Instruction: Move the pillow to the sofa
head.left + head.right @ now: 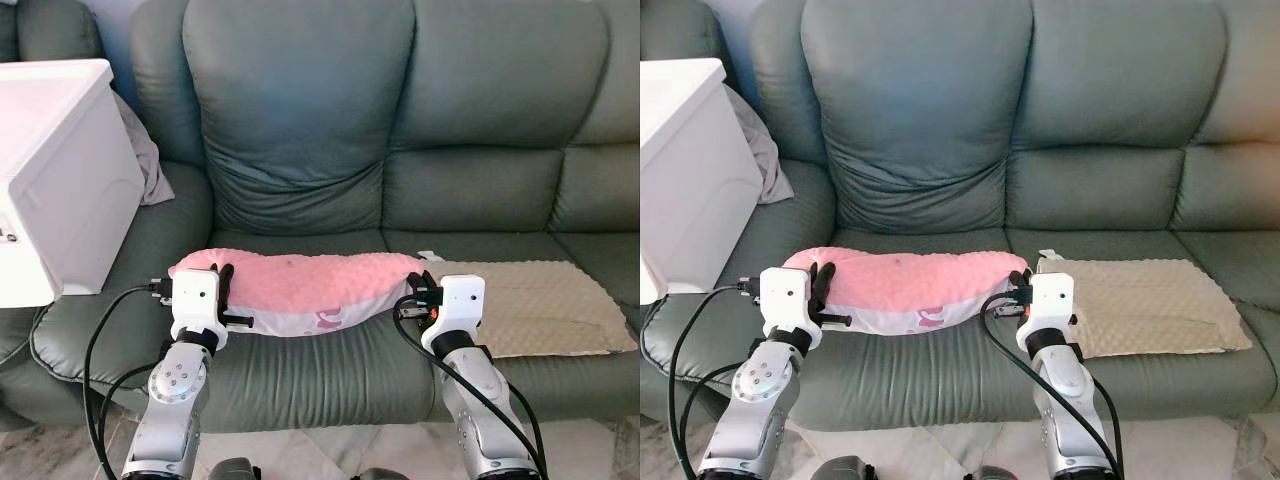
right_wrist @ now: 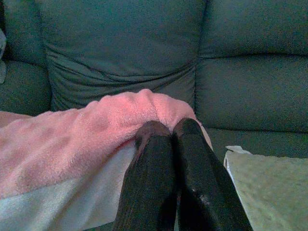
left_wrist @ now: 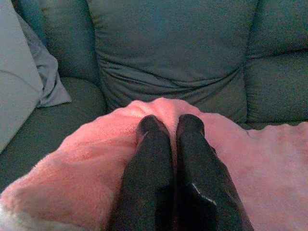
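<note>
The pink pillow [image 1: 300, 290] is held up above the grey sofa [image 1: 300, 130] seat; left gripper [image 3: 171, 126] and right gripper [image 2: 166, 130], fingers seemingly pinched together, are pressing its ends.

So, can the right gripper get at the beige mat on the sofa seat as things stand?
Probably not at once: the right gripper is shut on the end of the pink pillow. The beige mat lies just beside it on the sofa, with nothing between.

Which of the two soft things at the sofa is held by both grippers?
The pink pillow, pinched at each end by the left gripper and right gripper; the beige mat lies untouched.
</note>
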Controlling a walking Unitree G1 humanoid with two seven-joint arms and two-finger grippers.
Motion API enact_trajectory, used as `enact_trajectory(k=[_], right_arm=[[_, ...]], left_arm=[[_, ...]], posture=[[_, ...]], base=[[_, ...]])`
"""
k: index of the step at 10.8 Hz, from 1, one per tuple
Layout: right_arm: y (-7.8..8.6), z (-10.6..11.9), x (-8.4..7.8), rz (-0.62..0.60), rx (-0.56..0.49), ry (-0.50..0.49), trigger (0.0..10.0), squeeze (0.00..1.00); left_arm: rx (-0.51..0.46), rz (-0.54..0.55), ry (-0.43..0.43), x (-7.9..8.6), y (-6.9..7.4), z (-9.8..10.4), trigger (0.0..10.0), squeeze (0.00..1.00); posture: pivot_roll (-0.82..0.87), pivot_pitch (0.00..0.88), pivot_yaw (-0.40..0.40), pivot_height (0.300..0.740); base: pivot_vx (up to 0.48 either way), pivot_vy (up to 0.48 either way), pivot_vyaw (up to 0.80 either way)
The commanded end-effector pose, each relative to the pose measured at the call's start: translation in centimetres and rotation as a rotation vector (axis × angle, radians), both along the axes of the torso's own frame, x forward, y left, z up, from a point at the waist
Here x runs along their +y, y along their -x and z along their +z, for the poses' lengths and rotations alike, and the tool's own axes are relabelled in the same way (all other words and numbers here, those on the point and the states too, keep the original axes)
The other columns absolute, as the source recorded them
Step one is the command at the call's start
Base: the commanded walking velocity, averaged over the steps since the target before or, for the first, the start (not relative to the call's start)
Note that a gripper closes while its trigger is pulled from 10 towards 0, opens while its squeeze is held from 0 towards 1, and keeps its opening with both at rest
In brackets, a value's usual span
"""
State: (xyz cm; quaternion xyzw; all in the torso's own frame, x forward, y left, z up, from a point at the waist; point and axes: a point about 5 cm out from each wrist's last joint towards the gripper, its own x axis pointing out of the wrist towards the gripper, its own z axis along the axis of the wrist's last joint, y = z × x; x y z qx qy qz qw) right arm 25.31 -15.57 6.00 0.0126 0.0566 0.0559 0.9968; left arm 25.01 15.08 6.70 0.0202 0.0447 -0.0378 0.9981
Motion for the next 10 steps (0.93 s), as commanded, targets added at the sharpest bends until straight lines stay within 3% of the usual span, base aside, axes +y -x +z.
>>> enact_trajectory(k=[1, 2, 10], right_arm=[[-0.12, 0.27, -0.24, -0.007, -0.011, -0.004, 10.0, 0.0], [-0.18, 0.43, -0.18, -0.006, -0.022, -0.01, 10.0, 0.0], [-0.37, 0.56, 0.18, -0.004, -0.032, -0.015, 10.0, 0.0]], left_arm=[[-0.028, 0.003, -0.009, -0.08, -0.27, 0.67, 10.0, 0.0], [-0.026, 0.003, -0.013, -0.1, -0.3, 0.66, 10.0, 0.0], [-0.048, -0.024, -0.018, -0.63, -0.55, 1.14, 10.0, 0.0]], posture=[[0.0, 0.0, -0.033, 0.676], [0.0, 0.0, -0.033, 0.651], [0.01, 0.0, -0.023, 0.651]], base=[[0.0, 0.0, 0.0], [0.0, 0.0, 0.0], [0.0, 0.0, 0.0]])
